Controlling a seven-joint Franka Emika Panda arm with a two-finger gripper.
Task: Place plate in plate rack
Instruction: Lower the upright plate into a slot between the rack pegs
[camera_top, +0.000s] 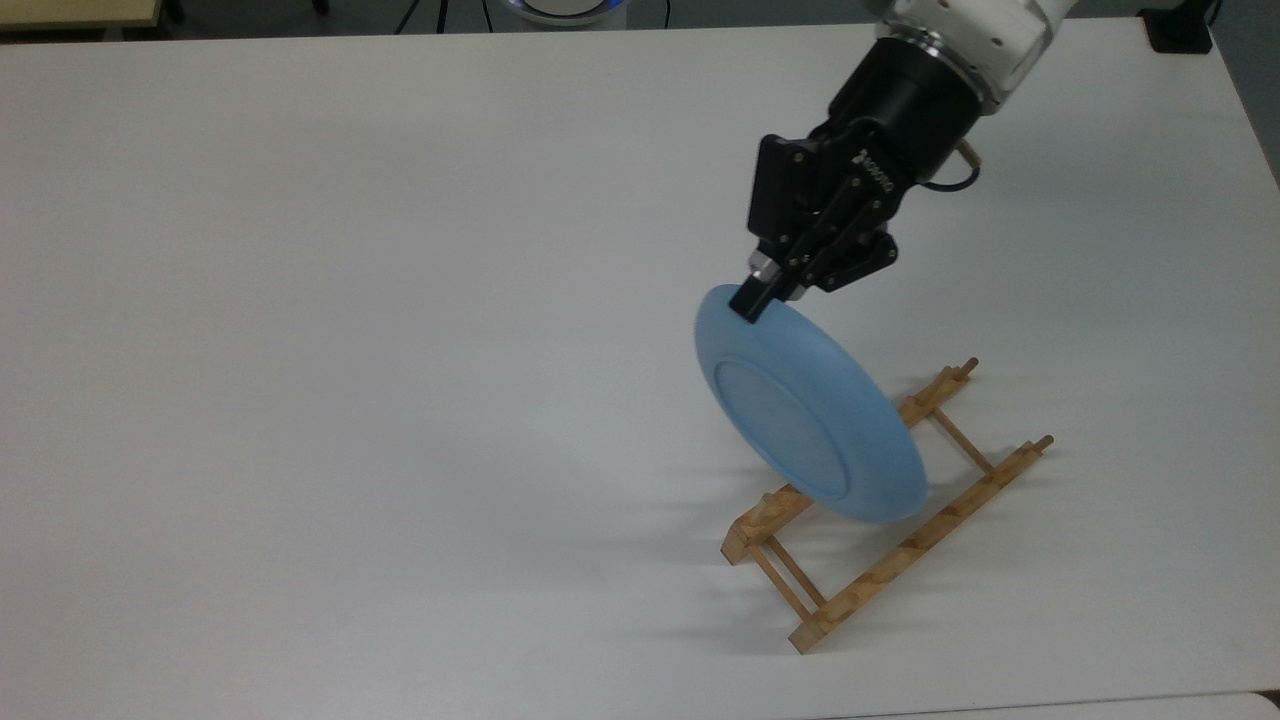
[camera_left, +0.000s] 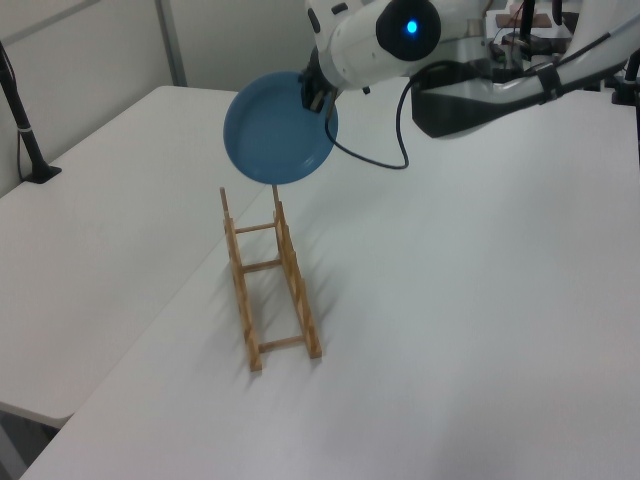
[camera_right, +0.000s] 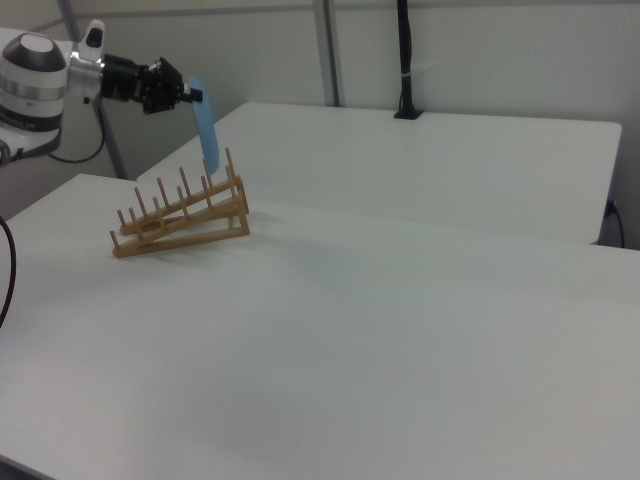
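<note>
We observe the arm entering from the top view's upper right, its white wrist link leading into a black pincer (camera_top: 757, 297) angled down toward the top view's lower left. Its fingers are clamped on the upper rim of the plate (camera_top: 810, 420), which hangs edge-down. In the right view the pincer (camera_right: 190, 96) extends nearly horizontally.

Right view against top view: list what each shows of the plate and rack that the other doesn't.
Right view: the plate edge-on, upright, and the rack's pegs sticking up, with the plate's lower edge near the end pegs. Top view: the plate's round underside with its ring foot, and the rack's two rails and crossbars. Both: the gripper clamped on the plate's rim.
</note>
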